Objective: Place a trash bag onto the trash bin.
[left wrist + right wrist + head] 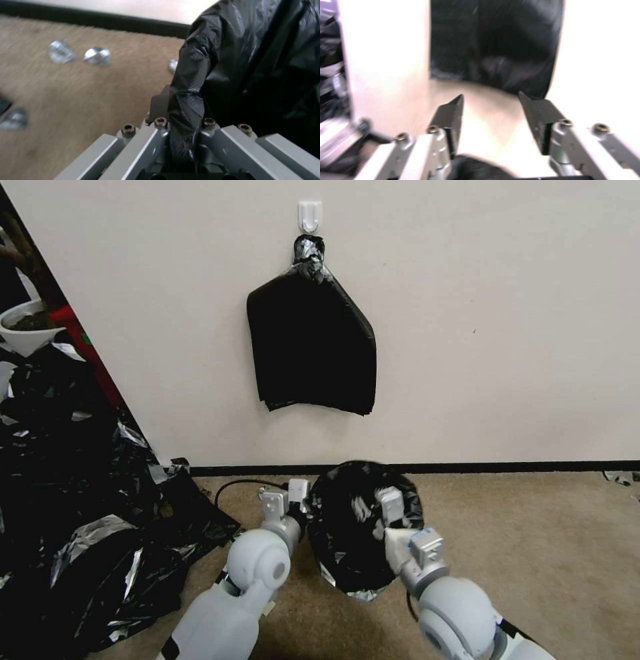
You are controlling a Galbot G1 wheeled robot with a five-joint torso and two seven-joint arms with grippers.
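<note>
Left wrist view shows our left gripper [181, 117] clamped on a twisted fold of the trash bag [253, 62], which billows just beyond it over the carpet [83, 87]. Our right gripper [491, 112] is spread open, holding nothing; past it hangs a flat black bundle [496, 42] on the wall [603, 50].

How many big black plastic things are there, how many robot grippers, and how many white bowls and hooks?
Big black plastic things: 3 (trash bag, hanging bundle, heap of scraps)
Grippers: 2 (left gripper, right gripper)
White bowl: 1
Wall hook: 1
Total: 7
</note>
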